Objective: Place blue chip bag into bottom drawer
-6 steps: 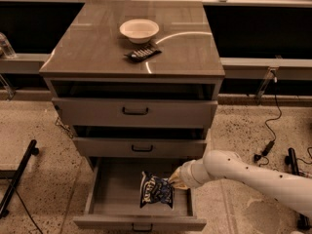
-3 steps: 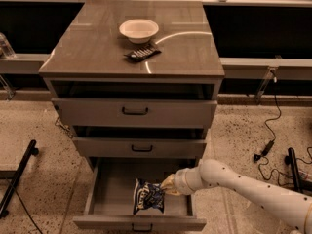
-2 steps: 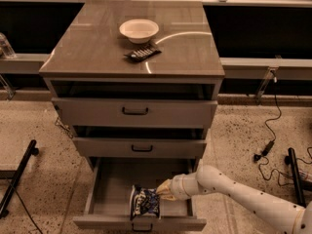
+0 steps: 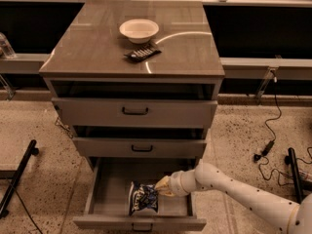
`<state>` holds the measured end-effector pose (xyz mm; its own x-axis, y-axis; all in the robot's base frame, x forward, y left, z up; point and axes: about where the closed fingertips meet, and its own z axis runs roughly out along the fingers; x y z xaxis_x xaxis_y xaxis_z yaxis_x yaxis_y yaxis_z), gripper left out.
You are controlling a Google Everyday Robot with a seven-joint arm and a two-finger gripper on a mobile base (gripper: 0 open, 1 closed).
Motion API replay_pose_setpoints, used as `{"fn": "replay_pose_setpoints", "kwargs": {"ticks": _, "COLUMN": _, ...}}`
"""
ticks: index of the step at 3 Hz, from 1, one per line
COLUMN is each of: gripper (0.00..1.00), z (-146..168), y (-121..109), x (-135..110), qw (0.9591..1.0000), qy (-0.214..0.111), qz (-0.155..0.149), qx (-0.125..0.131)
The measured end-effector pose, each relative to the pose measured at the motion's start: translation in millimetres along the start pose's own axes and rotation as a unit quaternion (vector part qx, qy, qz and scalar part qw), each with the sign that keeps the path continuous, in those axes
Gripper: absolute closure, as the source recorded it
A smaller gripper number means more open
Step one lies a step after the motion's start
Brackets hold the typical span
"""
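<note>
The blue chip bag [image 4: 143, 198], dark blue foil with white lettering, is inside the bottom drawer [image 4: 105, 206], which is pulled out below two shallower drawers. It sits near the drawer's front middle. My gripper [image 4: 160, 187] reaches in from the right at the end of the white arm and is right against the bag's upper right edge. The fingers are visible, closed on the bag.
On the cabinet top [image 4: 92, 43] stand a white bowl [image 4: 139, 30] and a small dark ridged packet [image 4: 142, 53]. The top drawer [image 4: 135, 112] and middle drawer [image 4: 141, 147] are slightly ajar. Cables [image 4: 269, 135] lie on the floor at right, a black stand leg [image 4: 17, 176] at left.
The arm has carried the bag leftward and lower into the bottom drawer; the bag now sits near the drawer's front.
</note>
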<state>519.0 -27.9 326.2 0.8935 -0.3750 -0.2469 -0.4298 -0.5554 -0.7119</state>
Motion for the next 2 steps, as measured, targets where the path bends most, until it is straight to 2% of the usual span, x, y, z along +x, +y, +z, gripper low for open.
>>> {"fn": "replay_pose_setpoints", "kwargs": {"ticks": 1, "gripper": 1.00, "z": 18.7, "y": -8.5, "x": 23.6, "qw": 0.9998, "qy": 0.005, "qz": -0.020, "qx": 0.000}}
{"fn": "replay_pose_setpoints", "kwargs": {"ticks": 2, "gripper": 1.00, "z": 20.1, "y": -8.4, "x": 22.8, "qw": 0.9998, "qy": 0.004, "qz": -0.020, "qx": -0.001}}
